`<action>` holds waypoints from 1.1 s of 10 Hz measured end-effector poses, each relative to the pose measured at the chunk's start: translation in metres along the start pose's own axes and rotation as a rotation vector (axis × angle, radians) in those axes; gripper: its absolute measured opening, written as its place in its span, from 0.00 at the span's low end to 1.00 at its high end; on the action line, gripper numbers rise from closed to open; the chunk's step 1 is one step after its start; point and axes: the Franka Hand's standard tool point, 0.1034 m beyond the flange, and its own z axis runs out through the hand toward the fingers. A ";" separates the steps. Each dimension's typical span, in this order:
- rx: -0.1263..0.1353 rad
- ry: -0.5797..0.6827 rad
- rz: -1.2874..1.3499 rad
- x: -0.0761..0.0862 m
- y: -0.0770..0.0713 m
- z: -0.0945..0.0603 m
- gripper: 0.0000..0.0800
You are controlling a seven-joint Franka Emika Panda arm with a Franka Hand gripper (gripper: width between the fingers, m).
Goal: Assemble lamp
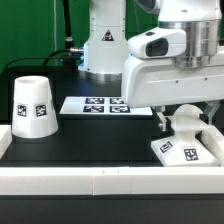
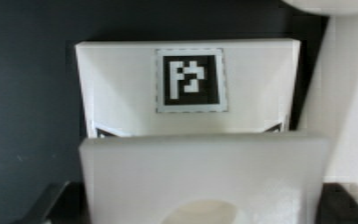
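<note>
Across the whole scene, a black counter (image 1: 90, 150) with a raised white rim. Above it at the exterior view's right, the white arm (image 1: 165, 50), bent low. At the exterior view's left, well apart from everything else, the shade (image 1: 33, 105), wide end down, tag facing outward. Behind the middle, flat and fixed, the marker board (image 1: 105, 104). Under the arm, near the front rim, the small sloped base (image 1: 183, 150), resting on the counter with its tag up. Filling the wrist view too, partly hidden behind the pale blurred bulb. Directly over the base, the hand (image 1: 186, 118), very close or touching. Clenched, its tips merging with the white plastic. Between its fingers, the bulb. Probably light, stiff, smooth parts, more prone to slip and skid than to break. Best to pinch the base across its flat side walls, low and square. For the shade, across the tapered wall near the narrow top.
</note>
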 end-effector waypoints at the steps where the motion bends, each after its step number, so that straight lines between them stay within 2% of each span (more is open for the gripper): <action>1: 0.001 0.006 0.018 0.004 0.000 0.000 0.66; 5: 0.004 0.019 0.093 0.015 -0.002 0.000 0.66; 9: 0.003 0.017 0.089 0.015 -0.002 0.001 0.66; 10: 0.003 0.017 0.089 0.015 -0.002 0.001 0.85; 11: 0.003 0.017 0.089 0.015 -0.002 0.001 0.87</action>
